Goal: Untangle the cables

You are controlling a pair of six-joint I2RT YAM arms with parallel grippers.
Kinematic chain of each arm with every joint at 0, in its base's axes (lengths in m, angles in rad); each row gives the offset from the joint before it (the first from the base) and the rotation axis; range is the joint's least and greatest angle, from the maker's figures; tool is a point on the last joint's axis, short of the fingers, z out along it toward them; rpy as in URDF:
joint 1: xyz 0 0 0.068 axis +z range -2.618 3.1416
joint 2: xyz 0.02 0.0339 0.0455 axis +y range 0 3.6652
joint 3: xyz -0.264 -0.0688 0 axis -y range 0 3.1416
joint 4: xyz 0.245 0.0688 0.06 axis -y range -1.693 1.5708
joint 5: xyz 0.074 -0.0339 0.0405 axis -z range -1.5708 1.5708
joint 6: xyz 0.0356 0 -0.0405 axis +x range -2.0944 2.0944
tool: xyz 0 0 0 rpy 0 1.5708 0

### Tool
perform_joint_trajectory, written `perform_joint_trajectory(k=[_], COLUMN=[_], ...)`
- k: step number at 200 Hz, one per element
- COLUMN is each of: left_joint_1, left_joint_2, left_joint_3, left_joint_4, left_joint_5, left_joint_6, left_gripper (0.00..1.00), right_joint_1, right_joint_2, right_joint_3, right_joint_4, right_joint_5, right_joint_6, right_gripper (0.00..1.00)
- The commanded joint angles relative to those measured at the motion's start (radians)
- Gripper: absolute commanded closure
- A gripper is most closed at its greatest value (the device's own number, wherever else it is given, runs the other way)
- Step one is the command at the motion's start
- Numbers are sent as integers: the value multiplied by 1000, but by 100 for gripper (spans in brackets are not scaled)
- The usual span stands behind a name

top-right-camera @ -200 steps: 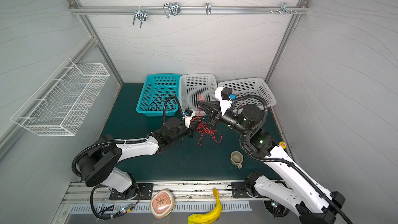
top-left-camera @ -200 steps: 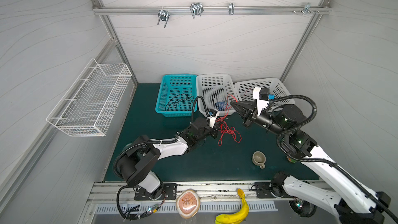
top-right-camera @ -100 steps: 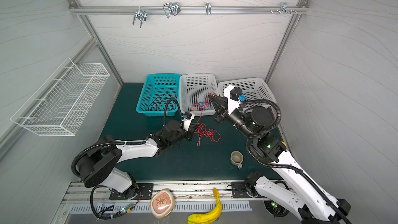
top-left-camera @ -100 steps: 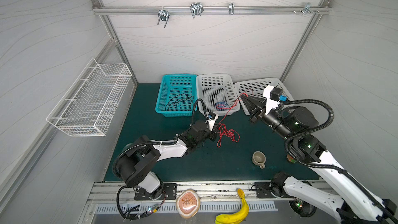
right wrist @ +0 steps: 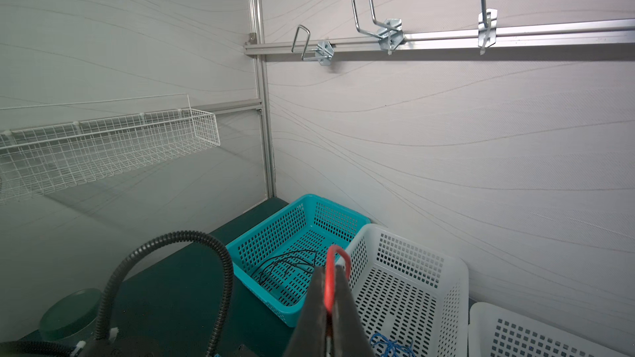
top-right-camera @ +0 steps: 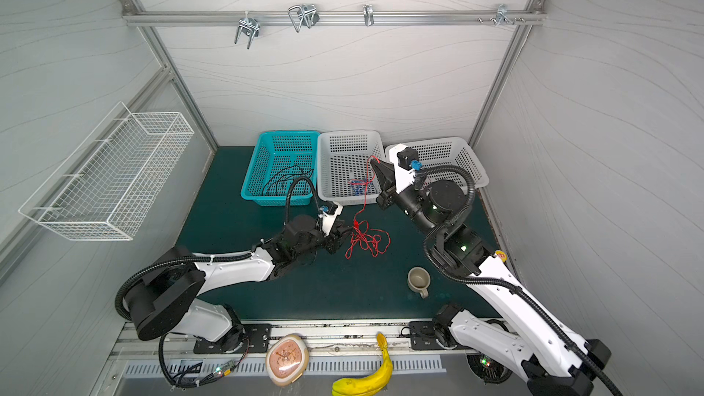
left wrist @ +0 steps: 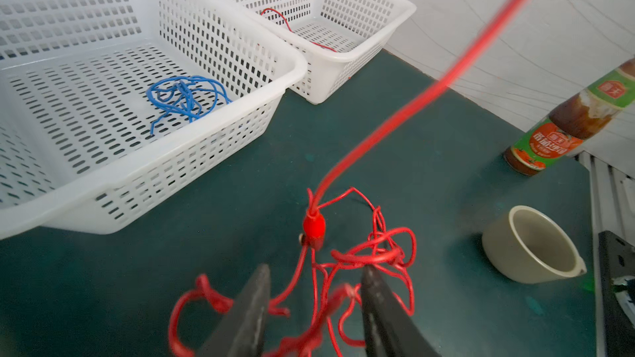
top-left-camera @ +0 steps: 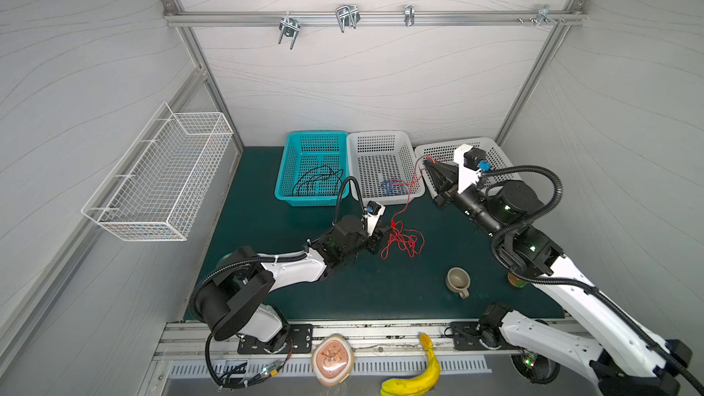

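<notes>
Pinching a thin red wire [left wrist: 412, 111] beside the middle white plastic basket [top-left-camera: 379, 133], the right jaws stretch it upward — half-open left jaws straddle its tangle [left wrist: 374, 257] out front.

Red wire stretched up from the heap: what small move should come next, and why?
Probably the right claw should draw its red cable higher, toward the end white basket, where a lone red wire already lies. It is shut on that strand, which runs taut down to the red tangle, and the left claw stands open over the tangle, pinning nothing.
</notes>
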Motion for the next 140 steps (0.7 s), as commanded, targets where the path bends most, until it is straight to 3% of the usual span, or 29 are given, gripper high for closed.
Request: perform_joint_trajectory(k=[1,79,140], left_joint_1=[1,2,3], left_joint_2=[-33,-17,2], left_joint_3=[-1,-27,3], left_joint_4=[13,-22,-13], left_joint_5=[19,-41,-64], left_joint_6=[12,17,28], left_gripper=[49,51,52], right_joint_1=[-18,-134,-153], right_joint_2=[12,43,25], right_joint_3=[54,137,178], right_joint_4=[47,105,70], right_joint_5=[14,58,-64], right_joint_6=[-5,-18,1], right_gripper=[100,100,100])
